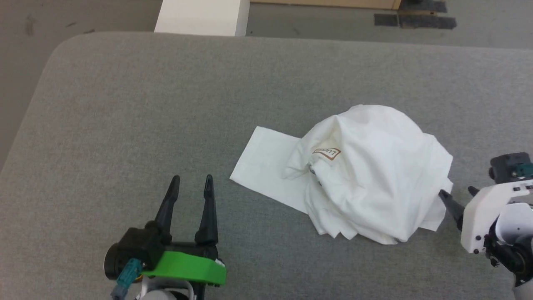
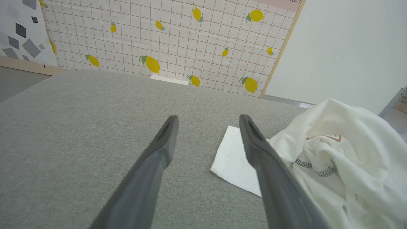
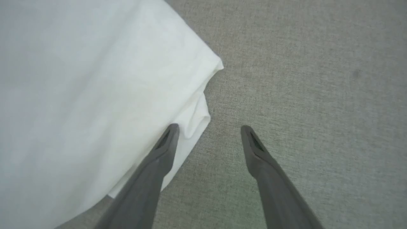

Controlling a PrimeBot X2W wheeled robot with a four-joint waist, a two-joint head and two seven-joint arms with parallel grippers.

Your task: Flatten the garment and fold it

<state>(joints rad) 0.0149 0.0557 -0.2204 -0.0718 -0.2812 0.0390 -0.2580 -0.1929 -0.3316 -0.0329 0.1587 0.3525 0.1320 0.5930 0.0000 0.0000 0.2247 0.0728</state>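
The garment [image 1: 374, 175] sits in a crumpled white heap on the grey tabletop [image 1: 166, 104], right of centre. One flat flap [image 1: 266, 166] pokes out from under the heap on the robot's left and lies smooth on the surface. The patch [image 1: 327, 153] shows on the heap's left slope (orange border, lettering upside down from the head camera). The left pincer [image 1: 191, 180] is at the lower left, fingers spread wide with nothing between them. In its wrist view, grey stitching [image 2: 313, 168] curls in a fold below the patch. The right pincer [image 1: 457, 191] is at the right edge, also spread and empty, with one fingertip right at the heap's hem. In its wrist view that finger overlaps a folded corner of the cloth while the other is over bare tabletop. Whether it touches, I cannot tell. A white box [image 1: 204, 16] stands beyond the far edge.
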